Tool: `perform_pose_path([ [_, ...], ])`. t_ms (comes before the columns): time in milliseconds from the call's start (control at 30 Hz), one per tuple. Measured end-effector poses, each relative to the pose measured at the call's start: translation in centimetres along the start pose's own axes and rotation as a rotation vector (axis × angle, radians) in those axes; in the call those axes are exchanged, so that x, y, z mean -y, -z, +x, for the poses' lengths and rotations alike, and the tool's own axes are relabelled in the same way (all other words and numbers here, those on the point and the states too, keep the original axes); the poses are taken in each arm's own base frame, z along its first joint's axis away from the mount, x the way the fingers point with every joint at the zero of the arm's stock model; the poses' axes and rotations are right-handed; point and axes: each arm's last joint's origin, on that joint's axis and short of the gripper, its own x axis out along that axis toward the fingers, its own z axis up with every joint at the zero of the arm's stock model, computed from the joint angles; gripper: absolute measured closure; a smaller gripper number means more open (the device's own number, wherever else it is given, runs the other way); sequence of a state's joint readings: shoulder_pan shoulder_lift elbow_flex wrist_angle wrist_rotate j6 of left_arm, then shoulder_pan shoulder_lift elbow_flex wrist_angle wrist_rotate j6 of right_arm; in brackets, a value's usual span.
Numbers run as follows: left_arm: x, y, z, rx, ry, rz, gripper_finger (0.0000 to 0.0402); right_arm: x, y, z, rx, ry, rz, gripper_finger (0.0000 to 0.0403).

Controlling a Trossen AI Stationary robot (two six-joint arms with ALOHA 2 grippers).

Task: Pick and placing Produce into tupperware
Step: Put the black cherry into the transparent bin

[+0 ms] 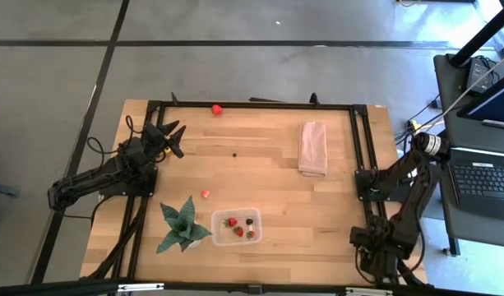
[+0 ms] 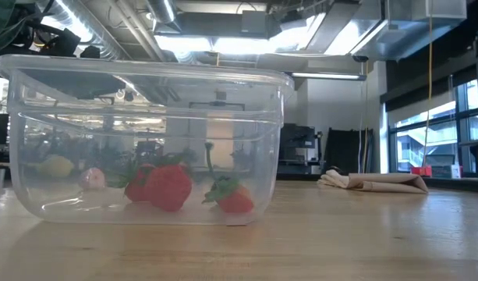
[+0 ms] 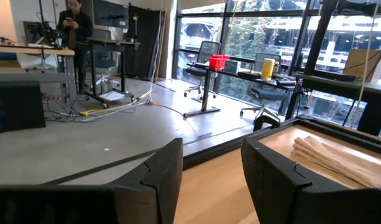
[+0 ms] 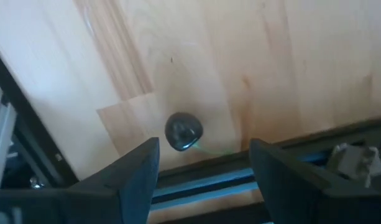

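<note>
the tupperware [image 1: 236, 227] near the front edge, beside the plant [image 1: 182, 225], holds 4 fruits; a strawberry [image 1: 205, 194] lies just outside. both grippers, left [image 1: 173, 138] and right [image 4: 202, 165], gape empty, so next comes a reach and pick.

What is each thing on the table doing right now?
tupperware: lid off, upright, fruit inside.
strawberries: lying in the tupperware.
dark berries: one in the tupperware, the others loose on the table.
small red fruit: loose on the table, beside the plant.
red fruit: loose at the far edge.
cloth: folded, lying flat.
plant: next to the tupperware.
left gripper: open, empty, raised.
right gripper: open, empty, above a dark round fruit.
</note>
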State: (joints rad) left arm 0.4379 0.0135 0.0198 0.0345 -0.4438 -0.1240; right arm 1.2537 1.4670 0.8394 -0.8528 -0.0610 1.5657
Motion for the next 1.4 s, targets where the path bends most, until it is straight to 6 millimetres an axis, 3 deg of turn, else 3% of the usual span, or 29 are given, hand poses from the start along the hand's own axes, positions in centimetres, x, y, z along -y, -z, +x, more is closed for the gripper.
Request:
perform_pose_path([
  [200, 0.0, 0.0, 0.0, 0.0, 0.0, 0.002, 0.0244, 0.5, -0.1, 0.9, 0.002, -0.002, -0.006, 0.0152],
  [433, 0.0, 0.0, 0.0, 0.0, 0.0, 0.002, 0.0244, -0.4, -0.1, 1.9, -0.014, -0.145, -0.115, 0.0152],
  [967, 0.0, 0.0, 0.0, 0.0, 0.0, 0.003, 0.0244, -1.0, -0.1, 4.1, -0.058, -0.113, -0.125, 0.0152],
  [1400, 0.0, 0.0, 0.0, 0.0, 0.0, 0.003, 0.0244, -1.5, 0.1, 3.9, -0.124, -0.139, -0.137, 0.0152],
])
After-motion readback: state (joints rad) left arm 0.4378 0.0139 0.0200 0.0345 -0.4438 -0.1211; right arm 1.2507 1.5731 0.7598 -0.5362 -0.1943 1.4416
